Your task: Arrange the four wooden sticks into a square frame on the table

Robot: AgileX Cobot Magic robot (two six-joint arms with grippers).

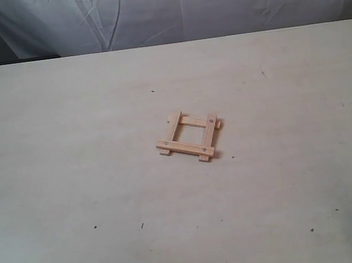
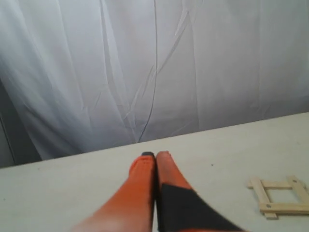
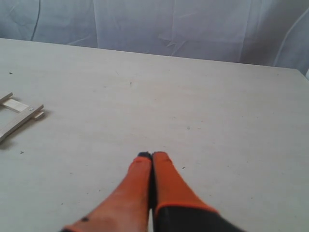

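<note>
The four wooden sticks lie together as a small square frame near the middle of the table; two strips rest on top of the other two, with dark dots at the corners. The frame is cut off by the right edge of the left wrist view, and only one corner of the frame shows in the right wrist view. My left gripper is shut with nothing in it, away from the frame. My right gripper is also shut and empty, well apart from the frame. Neither arm appears in the exterior view.
A wrinkled white cloth backdrop hangs behind the table's far edge. A few tiny dark specks dot the pale tabletop around the frame.
</note>
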